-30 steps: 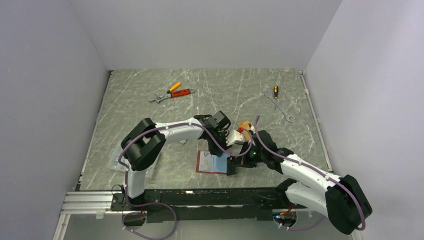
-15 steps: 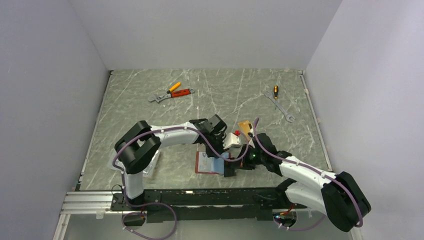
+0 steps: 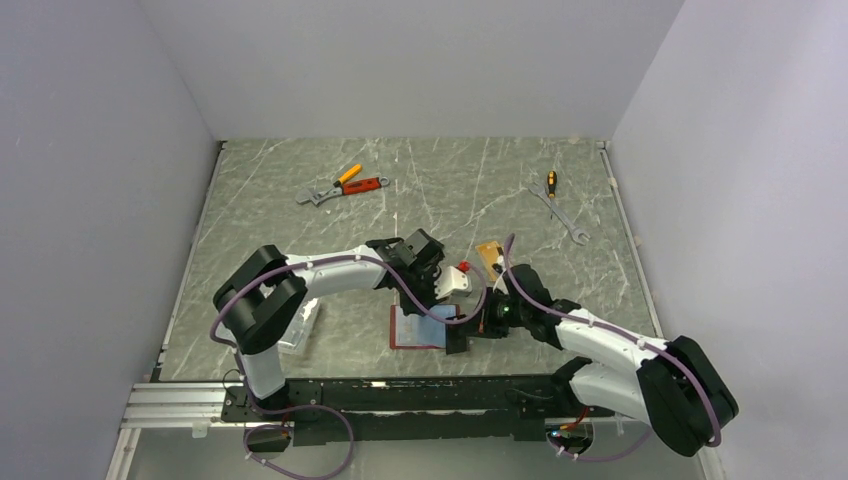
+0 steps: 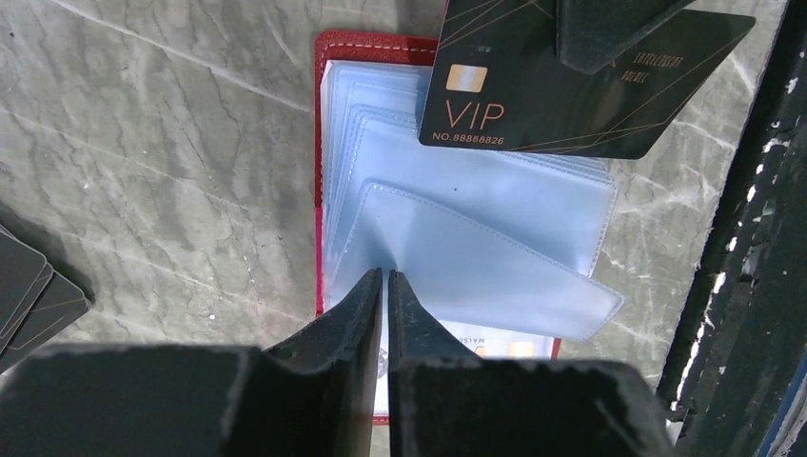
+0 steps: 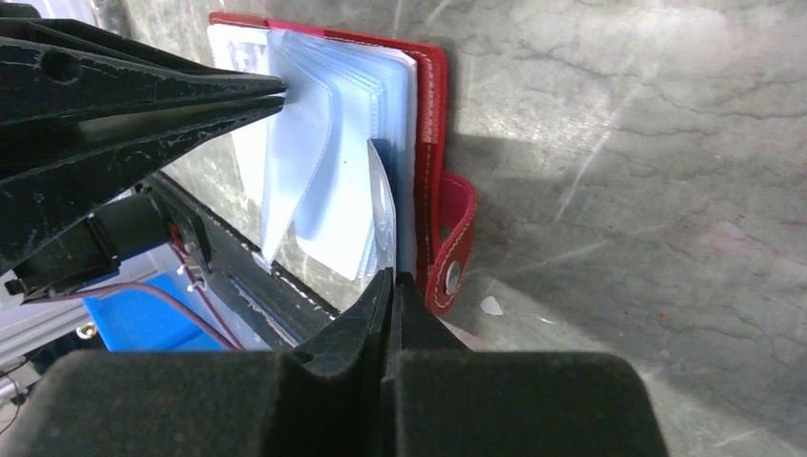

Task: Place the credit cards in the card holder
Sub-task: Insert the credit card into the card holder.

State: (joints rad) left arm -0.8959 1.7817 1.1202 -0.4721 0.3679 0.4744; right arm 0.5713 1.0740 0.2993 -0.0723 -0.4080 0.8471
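The red card holder (image 4: 328, 171) lies open on the table near the front edge, its bluish clear sleeves fanned up. My left gripper (image 4: 383, 278) is shut on the edge of one sleeve and holds it lifted off the others. A black credit card (image 4: 533, 105) with gold "VIP" lettering hangs over the holder's far end, with my right gripper (image 5: 392, 278) shut on it. From the right wrist the card shows edge-on beside the sleeves and the snap tab (image 5: 452, 252). From above, both grippers meet over the holder (image 3: 410, 328). An orange-gold card (image 3: 490, 252) lies flat behind them.
A clear plastic box (image 3: 285, 325) sits at the front left, and black cards (image 4: 29, 295) lie behind the holder. Orange-handled pliers with a wrench (image 3: 345, 185) and a second wrench with a screwdriver (image 3: 560, 205) lie at the back. The black front rail (image 3: 400, 390) runs just in front of the holder.
My left arm has shifted slightly left, with its gripper onto the holder's sleeves. My right gripper with the card has edged slightly left toward the holder.
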